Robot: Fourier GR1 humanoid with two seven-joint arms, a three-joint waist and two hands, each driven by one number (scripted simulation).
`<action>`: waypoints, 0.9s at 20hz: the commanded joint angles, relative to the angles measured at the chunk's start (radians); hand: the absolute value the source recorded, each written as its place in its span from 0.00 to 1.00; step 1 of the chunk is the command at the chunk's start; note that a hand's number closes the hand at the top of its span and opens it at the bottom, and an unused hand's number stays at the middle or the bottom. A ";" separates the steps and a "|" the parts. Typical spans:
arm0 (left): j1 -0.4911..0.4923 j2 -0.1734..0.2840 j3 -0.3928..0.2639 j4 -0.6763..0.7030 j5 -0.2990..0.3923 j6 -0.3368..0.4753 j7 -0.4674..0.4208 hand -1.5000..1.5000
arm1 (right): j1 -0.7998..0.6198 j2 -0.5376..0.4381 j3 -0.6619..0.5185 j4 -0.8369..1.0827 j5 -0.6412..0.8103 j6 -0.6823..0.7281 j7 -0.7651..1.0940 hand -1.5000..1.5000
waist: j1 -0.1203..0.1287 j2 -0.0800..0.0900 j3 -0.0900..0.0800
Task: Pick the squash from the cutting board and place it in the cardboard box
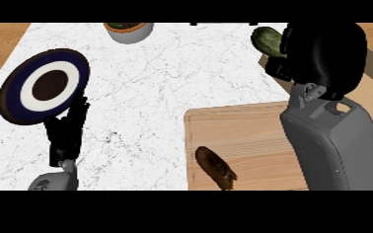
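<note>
Counter layout, head view
Plate (45, 86) far left, pot (130, 31) behind at centre, cutting board (241, 138) front right carrying a brown item (215, 167); squash (267, 41) behind it, right.

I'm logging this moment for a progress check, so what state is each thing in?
squash: held by right hand, off the board
right hand: curled round squash
left hand: open, resting
cutting board: holds one brown item
plate: tilted

Single head view, steeply down onto the counter (167, 79).
</note>
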 commanded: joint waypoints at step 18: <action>-0.069 -0.012 -0.012 -0.002 -0.021 0.019 0.064 0.50 | 0.018 -0.299 -0.443 0.588 -0.168 -0.403 -0.506 1.00 | 0.013 0.008 0.001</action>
